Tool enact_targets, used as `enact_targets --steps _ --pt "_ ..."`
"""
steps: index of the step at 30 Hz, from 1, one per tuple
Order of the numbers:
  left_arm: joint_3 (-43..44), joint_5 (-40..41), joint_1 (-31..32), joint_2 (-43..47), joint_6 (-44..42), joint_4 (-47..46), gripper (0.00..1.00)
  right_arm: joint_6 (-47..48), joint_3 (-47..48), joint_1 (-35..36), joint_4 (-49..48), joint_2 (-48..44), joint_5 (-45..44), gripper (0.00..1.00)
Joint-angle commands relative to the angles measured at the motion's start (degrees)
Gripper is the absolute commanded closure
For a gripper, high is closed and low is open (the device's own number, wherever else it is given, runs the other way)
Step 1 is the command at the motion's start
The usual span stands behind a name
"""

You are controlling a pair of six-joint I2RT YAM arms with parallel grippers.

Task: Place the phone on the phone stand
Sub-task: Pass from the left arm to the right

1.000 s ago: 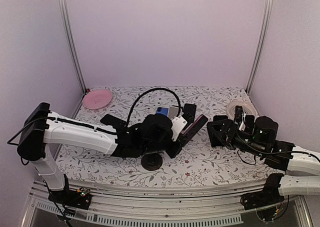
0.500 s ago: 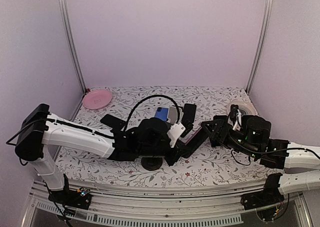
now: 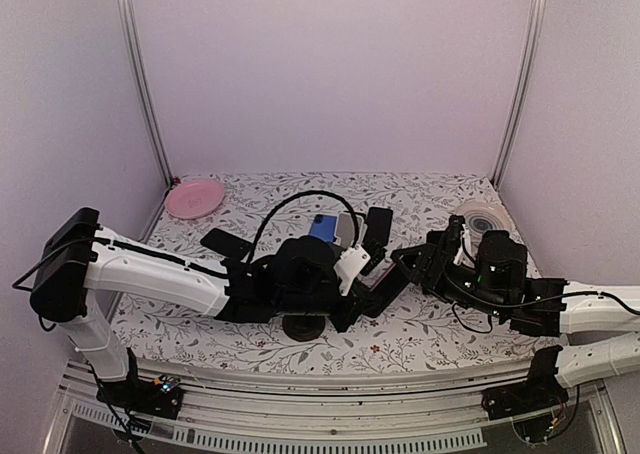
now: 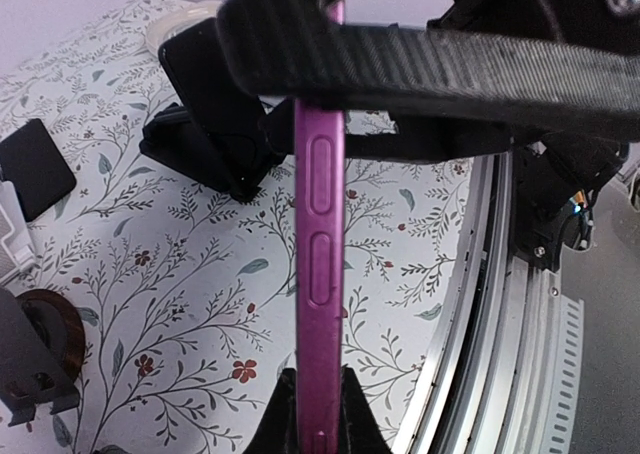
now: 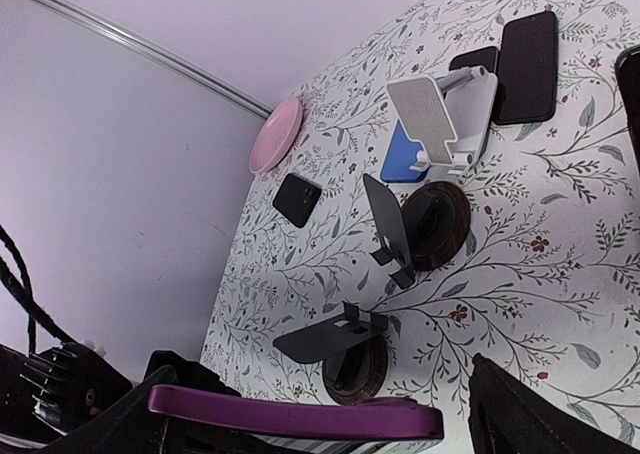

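Note:
My left gripper (image 3: 368, 292) (image 4: 318, 424) is shut on the near end of a purple phone (image 3: 388, 285) (image 4: 320, 254) and holds it above the table. The phone is edge-on in the left wrist view. My right gripper (image 3: 408, 264) (image 5: 315, 399) is open, its jaws standing either side of the phone's far end (image 5: 300, 416), with a gap on one side. A black phone stand on a round wooden base (image 3: 302, 324) (image 5: 355, 359) stands below the phone. A second black stand (image 5: 420, 224) and a white stand (image 3: 347, 224) (image 5: 440, 124) stand behind it.
A blue phone (image 5: 400, 159) lies by the white stand. Two black phones (image 5: 525, 64) (image 3: 225, 242) lie on the floral cloth. A pink plate (image 3: 195, 196) sits at the back left and a pale plate at the back right. The table's front rail (image 4: 500, 304) is close.
My right arm has moved left until its open jaws reach around the phone's far end. My left gripper has lowered the phone slightly and still holds it.

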State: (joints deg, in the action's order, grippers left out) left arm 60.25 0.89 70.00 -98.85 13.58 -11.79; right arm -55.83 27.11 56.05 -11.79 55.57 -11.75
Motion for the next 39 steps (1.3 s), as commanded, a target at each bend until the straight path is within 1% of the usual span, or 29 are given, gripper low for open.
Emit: enact_targets --steps 1,6,9,11,12,13,14,15,18,20,21,26,27,29,30,36,39 --pt "1.6 0.7 0.4 0.8 0.4 -3.8 1.0 -1.2 2.4 0.9 -2.5 1.5 -1.0 0.05" --pt "1.9 0.7 0.5 0.4 0.7 -3.9 1.0 -2.2 2.4 1.1 -3.1 2.9 -1.3 0.12" --pt "1.9 0.5 0.6 0.3 1.0 -3.8 1.0 -2.3 2.4 1.2 -3.4 3.1 -1.4 0.2" --pt "1.7 0.6 0.6 0.3 1.5 -3.9 1.0 -2.2 2.4 1.1 -3.4 3.1 -1.7 0.28" --pt "1.7 0.5 0.6 0.3 1.6 -4.0 1.0 -2.2 2.3 1.1 -3.4 3.1 -1.8 0.34" --pt "1.6 0.4 0.7 0.3 1.8 -4.1 1.0 -2.1 2.3 1.1 -3.4 3.1 -1.9 0.38" --pt "1.4 0.4 0.6 0.3 2.1 -4.2 1.0 -2.0 2.1 1.1 -3.4 3.1 -1.9 0.46" --pt "1.2 0.5 0.6 0.4 2.2 -4.4 1.0 -2.0 2.0 1.1 -3.4 3.1 -1.9 0.51" --pt "0.8 0.6 0.5 0.6 2.7 -4.8 0.99 -2.1 1.9 1.2 -3.4 3.0 -1.7 0.65" --pt "0.6 0.6 0.6 0.5 2.9 -5.0 0.93 -1.8 1.8 1.1 -3.3 2.9 -1.7 0.71" --pt "0.5 0.7 0.7 0.6 3.1 -5.0 0.89 -1.7 1.7 1.2 -3.3 2.7 -1.8 0.72" --pt "-0.7 1.8 0.6 1.7 3.8 -5.5 0.61 -0.9 1.1 1.2 -3.3 1.5 -2.0 0.82" --pt "-1.1 2.1 0.5 2.0 3.9 -5.6 0.57 -0.8 0.9 1.1 -3.3 1.1 -2.1 0.86" --pt "-1.7 2.5 0.4 2.7 4.2 -5.8 0.51 -0.6 0.4 1.2 -3.3 0.0 -2.5 0.89" --pt "-2.0 2.7 0.4 3.0 4.2 -5.8 0.46 -0.4 0.2 1.2 -3.3 -0.5 -2.7 0.91" --pt "-4.3 3.8 0.0 5.8 5.2 -6.0 0.31 0.5 -0.5 1.2 -1.3 -3.4 -3.5 0.94" --pt "-6.1 4.0 -0.7 7.7 5.8 -6.2 0.26 1.2 -0.6 1.2 0.4 -4.5 -3.8 0.94"
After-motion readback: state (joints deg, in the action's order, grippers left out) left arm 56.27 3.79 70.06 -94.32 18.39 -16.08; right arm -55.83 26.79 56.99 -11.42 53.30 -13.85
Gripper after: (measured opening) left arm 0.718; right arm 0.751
